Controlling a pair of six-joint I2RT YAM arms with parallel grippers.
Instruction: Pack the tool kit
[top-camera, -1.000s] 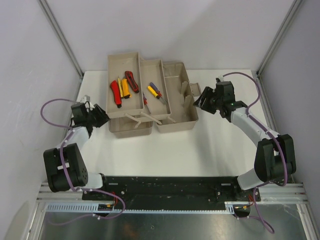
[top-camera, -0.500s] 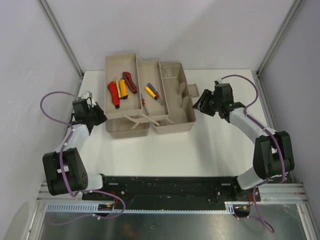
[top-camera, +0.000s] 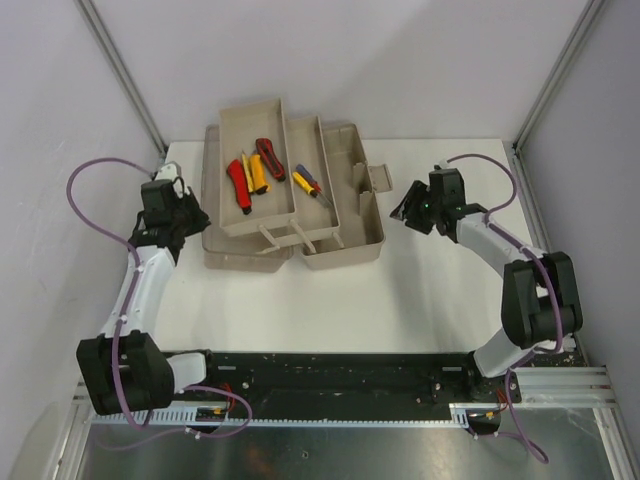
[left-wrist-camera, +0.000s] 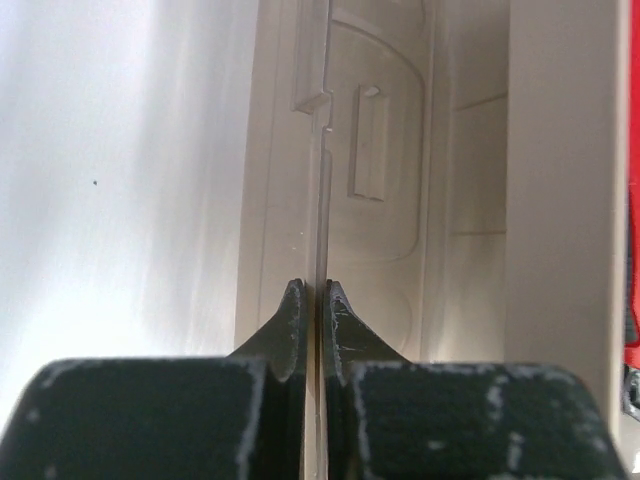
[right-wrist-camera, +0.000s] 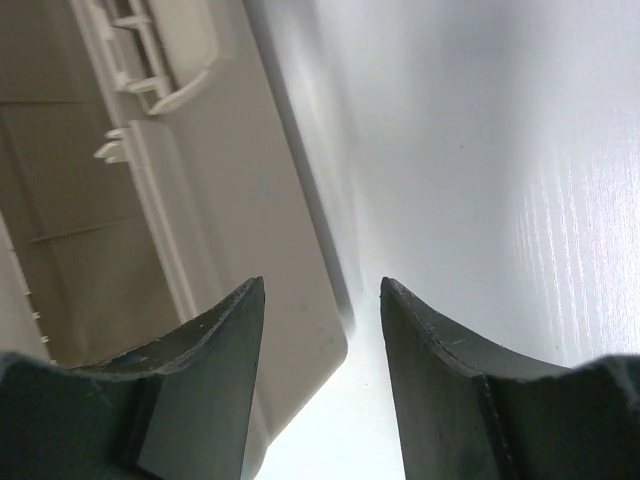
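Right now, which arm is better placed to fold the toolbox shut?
Left, probably: the left claw is clamped on a thin edge of the toolbox; the right claw stands open beside it, empty.

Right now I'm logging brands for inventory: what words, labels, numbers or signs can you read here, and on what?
None can be read.
The toolbox shows only moulded ridges and slots in both wrist views, no lettering.
Any print on the screwdrivers is too small to read.

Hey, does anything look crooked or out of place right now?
Yes: the open toolbox sits askew, turned against the table edges. The left fingers pinch a thin edge on its left side. Nothing looks spilled.
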